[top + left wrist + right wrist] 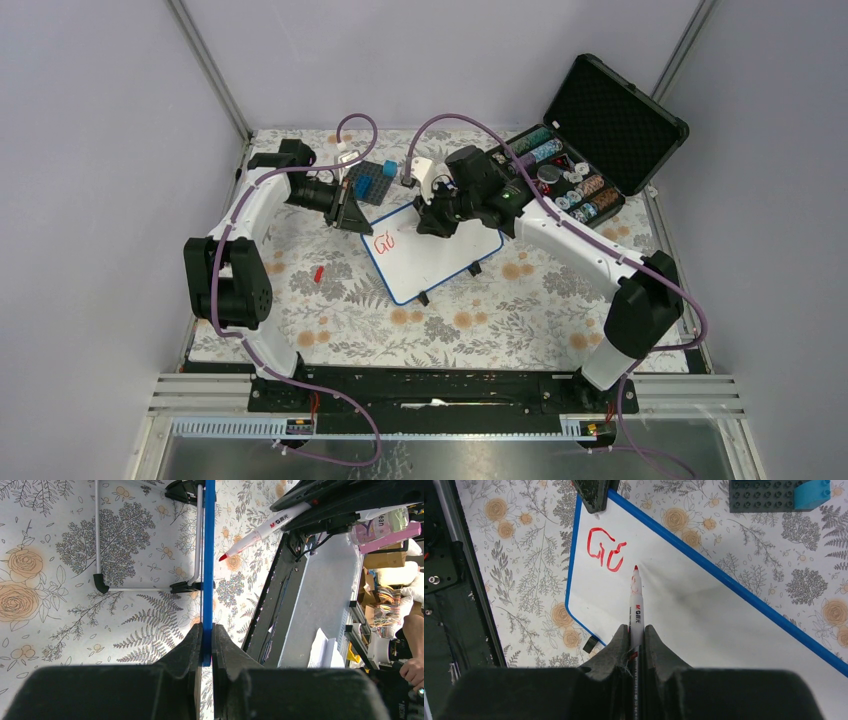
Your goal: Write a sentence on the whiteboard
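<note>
The whiteboard [432, 258] lies tilted on the floral table, white with a blue rim. My left gripper [352, 216] is shut on its far-left corner. In the left wrist view the rim [208, 570] runs edge-on between the fingertips of that gripper [207, 650]. My right gripper [636, 635] is shut on a white red-tipped marker [636, 605]. The marker's tip stands just right of the sentence's first red letters [605, 552], roughly "Go". I cannot tell whether the tip touches the board [704, 615]. From above, the letters [385, 241] sit near the board's left end, between my two grippers.
A dark grey studded baseplate with a blue brick [374, 181] lies behind the board. An open black case of chips [590, 150] stands at the back right. A small red cap [318, 273] lies left of the board. The board's black feet [476, 268] show at its near edge.
</note>
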`<state>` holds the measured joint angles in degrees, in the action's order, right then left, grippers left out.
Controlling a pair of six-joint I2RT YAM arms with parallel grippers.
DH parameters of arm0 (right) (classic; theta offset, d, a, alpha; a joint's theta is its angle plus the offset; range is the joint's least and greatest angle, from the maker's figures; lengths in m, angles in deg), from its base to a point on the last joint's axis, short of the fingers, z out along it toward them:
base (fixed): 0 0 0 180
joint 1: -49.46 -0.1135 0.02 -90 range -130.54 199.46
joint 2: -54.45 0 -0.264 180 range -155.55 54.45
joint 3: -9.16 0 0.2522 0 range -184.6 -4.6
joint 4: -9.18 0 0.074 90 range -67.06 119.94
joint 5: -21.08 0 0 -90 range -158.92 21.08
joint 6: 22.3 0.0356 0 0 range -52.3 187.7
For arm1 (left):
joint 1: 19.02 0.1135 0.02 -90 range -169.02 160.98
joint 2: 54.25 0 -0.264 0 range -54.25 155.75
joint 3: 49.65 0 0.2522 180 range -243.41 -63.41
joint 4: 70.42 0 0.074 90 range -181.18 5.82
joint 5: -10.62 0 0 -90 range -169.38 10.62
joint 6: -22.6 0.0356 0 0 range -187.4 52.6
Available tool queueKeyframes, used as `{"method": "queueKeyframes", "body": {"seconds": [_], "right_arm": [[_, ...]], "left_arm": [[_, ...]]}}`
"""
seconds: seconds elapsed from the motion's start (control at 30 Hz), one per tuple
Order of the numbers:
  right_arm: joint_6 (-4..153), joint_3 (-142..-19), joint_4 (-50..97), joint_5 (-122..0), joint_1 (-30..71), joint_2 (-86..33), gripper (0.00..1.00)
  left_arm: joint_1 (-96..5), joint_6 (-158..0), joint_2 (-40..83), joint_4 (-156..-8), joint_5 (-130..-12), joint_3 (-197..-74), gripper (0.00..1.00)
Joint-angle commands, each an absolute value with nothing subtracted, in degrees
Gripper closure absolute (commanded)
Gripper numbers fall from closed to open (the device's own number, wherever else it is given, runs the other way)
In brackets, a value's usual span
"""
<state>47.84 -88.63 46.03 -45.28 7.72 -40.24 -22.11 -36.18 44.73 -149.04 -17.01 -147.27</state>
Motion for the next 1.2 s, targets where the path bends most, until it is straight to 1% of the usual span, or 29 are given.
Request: {"method": "queueKeyframes", "body": {"seconds": [0.0,0.2,0.57,0.83,1.17], "right_arm": [[47.4,-87.8,46.8,-44.0,7.8,-39.2,1.00],[46.7,-86.6,46.7,-44.9,7.7,-39.8,1.00],[47.9,-90.8,45.4,-44.5,7.4,-43.0,1.00],[47.7,-91.4,45.4,-44.3,6.7,-43.9,1.00],[46.0,-87.3,45.5,-45.4,6.2,-42.5,1.00]], "left_arm": [[-22.9,-36.0,42.9,-149.7,-16.8,-148.5,1.00],[-22.8,-35.9,42.7,-149.7,-16.9,-148.3,1.00],[-22.9,-35.8,43.0,-149.7,-16.9,-148.3,1.00],[-22.9,-35.6,42.9,-149.7,-16.9,-148.1,1.00],[-22.9,-35.5,43.2,-149.7,-17.1,-148.1,1.00]]}}
